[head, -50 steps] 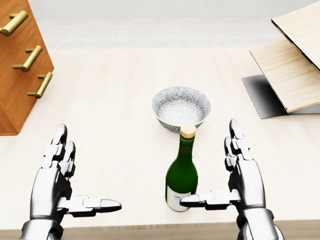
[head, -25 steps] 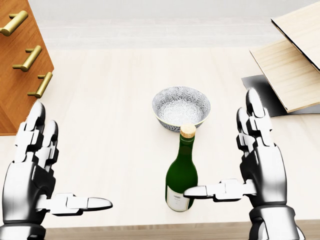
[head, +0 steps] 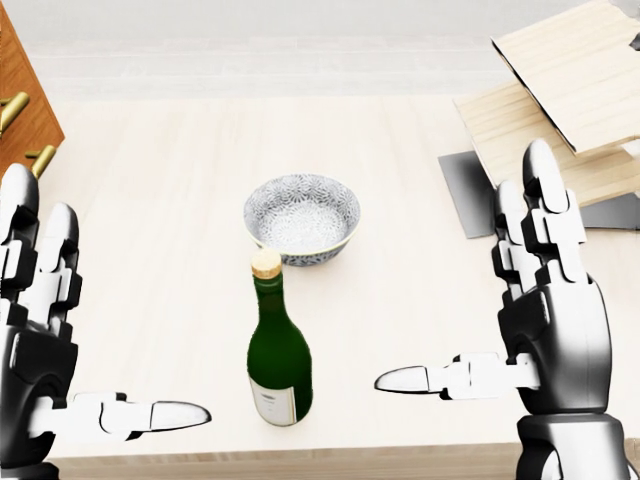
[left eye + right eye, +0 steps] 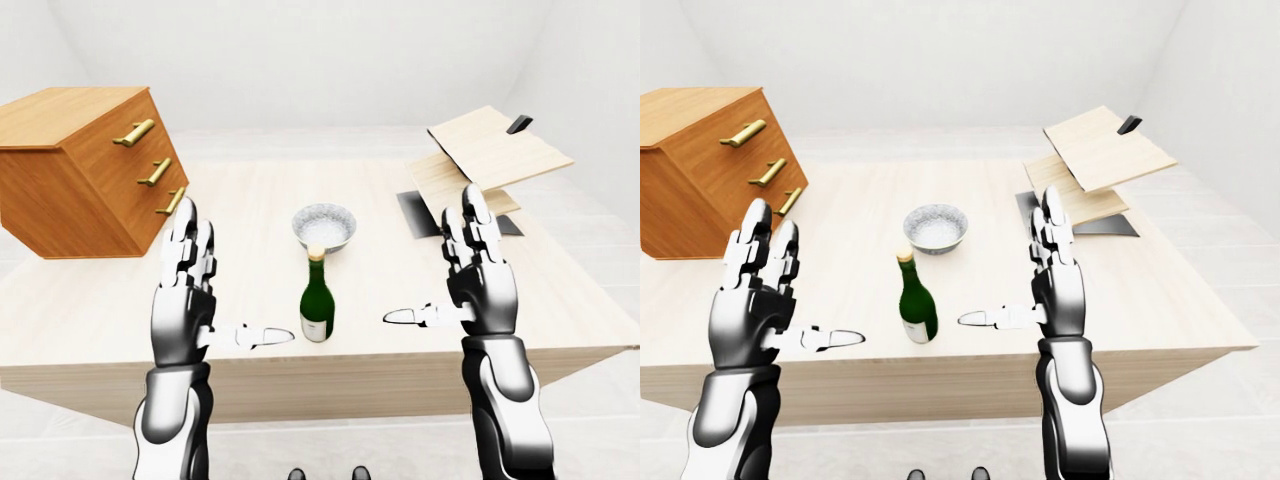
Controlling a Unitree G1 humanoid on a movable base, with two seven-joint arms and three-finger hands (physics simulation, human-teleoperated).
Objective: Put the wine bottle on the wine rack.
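Note:
The green wine bottle (image 3: 278, 352) with a cork and a pale label stands upright near the table's bottom edge in the head view. The wine rack (image 3: 572, 92), made of slanted pale wooden boards, sits at the top right on a dark mat (image 3: 468, 196). My left hand (image 3: 105, 310) is open to the left of the bottle, thumb pointing toward it with a gap between. My right hand (image 3: 458, 268) is open to the right of the bottle, its thumb tip well clear of the glass. Neither hand touches the bottle.
A patterned grey bowl (image 3: 302, 216) stands just above the bottle in the head view. A wooden drawer cabinet (image 4: 90, 170) with brass handles sits tilted at the table's left. The table's near edge (image 4: 320, 372) runs just below the bottle.
The whole picture has shifted left, so the camera has moved. Both hands have risen and spread apart. The right thumb, earlier at the bottle's label, now stands off to its right.

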